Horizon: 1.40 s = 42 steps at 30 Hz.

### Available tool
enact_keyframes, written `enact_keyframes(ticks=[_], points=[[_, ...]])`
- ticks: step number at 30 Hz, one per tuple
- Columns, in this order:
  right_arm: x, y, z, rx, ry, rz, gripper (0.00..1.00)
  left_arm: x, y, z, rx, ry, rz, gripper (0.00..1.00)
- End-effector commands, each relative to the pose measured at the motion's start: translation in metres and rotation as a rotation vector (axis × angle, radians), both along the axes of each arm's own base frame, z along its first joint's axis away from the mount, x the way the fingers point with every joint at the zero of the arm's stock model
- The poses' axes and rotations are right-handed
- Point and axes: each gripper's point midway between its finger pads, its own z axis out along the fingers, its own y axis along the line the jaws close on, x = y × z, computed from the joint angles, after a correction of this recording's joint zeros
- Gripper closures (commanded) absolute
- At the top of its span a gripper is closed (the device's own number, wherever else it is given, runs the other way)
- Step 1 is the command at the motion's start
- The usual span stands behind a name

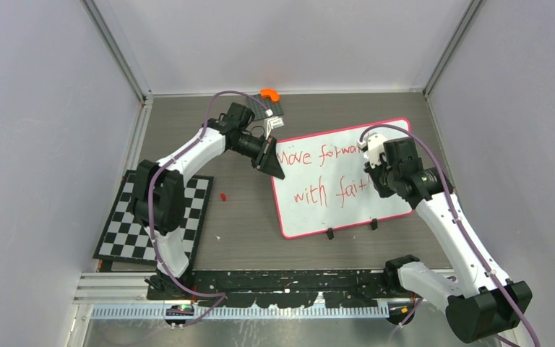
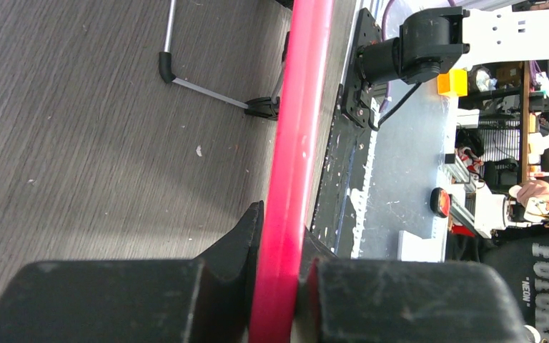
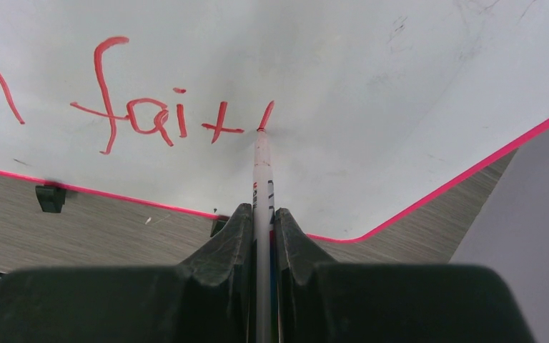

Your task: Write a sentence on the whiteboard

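Observation:
The whiteboard point(image 1: 311, 210) is propped up above the table right of centre, white with a pink-red rim. Red marker writing point(image 1: 318, 155) on it reads "Move forwa…" and below "with fait"; the arm hides the ends of both lines. My left gripper point(image 1: 274, 169) is shut on the board's left rim point(image 2: 286, 186), near the top left corner. My right gripper point(image 1: 373, 176) is shut on a white marker point(image 3: 261, 179). The marker's red tip touches the board at the foot of a fresh stroke just after "fait" point(image 3: 157, 118).
A checkerboard mat point(image 1: 126, 235) lies at the left under the left arm. A small red cap point(image 1: 222, 196) lies on the table between mat and board. An orange piece point(image 1: 269, 94) and a small grey plate point(image 1: 274, 110) sit at the back. Two black clips point(image 1: 329, 233) hold the board's near edge.

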Motion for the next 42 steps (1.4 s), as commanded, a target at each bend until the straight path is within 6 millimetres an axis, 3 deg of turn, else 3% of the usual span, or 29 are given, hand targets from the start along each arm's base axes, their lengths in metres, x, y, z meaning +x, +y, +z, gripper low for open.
enact_keyframes(ticks=[1,8,16,25,31,42], points=[[-0.010,0.000,-0.006,0.024,-0.002,-0.011,1.00,0.013,0.010,-0.034,0.156,-0.011,0.062,1.00],[-0.017,0.000,-0.012,0.034,0.017,-0.009,1.00,0.013,0.010,-0.034,0.156,-0.009,0.063,1.00],[0.004,0.000,0.011,0.020,-0.049,-0.019,1.00,0.013,0.010,-0.034,0.156,-0.010,0.064,1.00],[0.013,-0.007,0.017,-0.023,-0.072,-0.028,1.00,0.013,0.011,-0.035,0.160,-0.009,0.062,1.00],[0.006,-0.013,0.014,-0.042,-0.064,-0.035,1.00,0.014,0.010,-0.035,0.160,-0.010,0.063,1.00],[-0.016,-0.010,-0.010,-0.026,0.024,-0.008,1.00,0.013,0.010,-0.036,0.161,-0.005,0.062,1.00]])
